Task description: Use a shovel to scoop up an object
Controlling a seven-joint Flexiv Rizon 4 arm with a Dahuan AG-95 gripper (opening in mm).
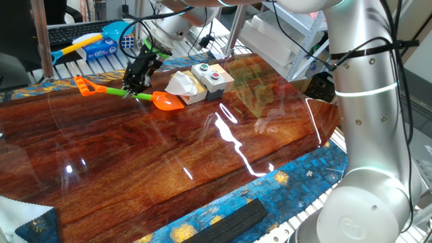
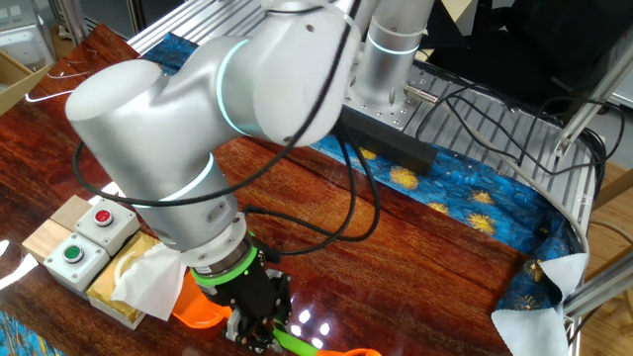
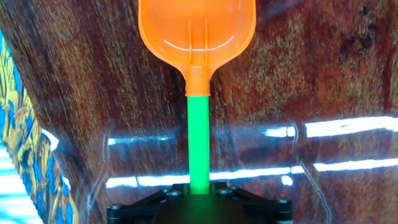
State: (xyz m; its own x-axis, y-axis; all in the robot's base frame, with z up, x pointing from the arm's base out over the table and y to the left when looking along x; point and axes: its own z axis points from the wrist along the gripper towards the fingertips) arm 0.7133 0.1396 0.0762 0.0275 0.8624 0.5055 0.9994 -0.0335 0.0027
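The shovel (image 1: 128,92) has an orange blade, a lime-green shaft and an orange handle. It is held a little above the far left of the wooden table (image 1: 202,155). My gripper (image 1: 132,86) is shut on the green shaft at about mid-length. In the hand view the shaft (image 3: 199,137) runs up from my gripper (image 3: 199,188) to the orange blade (image 3: 196,31) over the wood. The blade tip is just left of the object, a tan box with white tissue (image 1: 182,86). In the other fixed view the blade (image 2: 196,311) sits beside the tissue box (image 2: 134,280), under my gripper (image 2: 259,321).
A grey box with red and green buttons (image 1: 211,76) stands right behind the tissue box; it also shows in the other fixed view (image 2: 84,237). A blue scoop with yellow handle (image 1: 91,39) and a tissue pack (image 1: 101,48) lie beyond the table. A black bar (image 1: 223,223) lies at the near edge.
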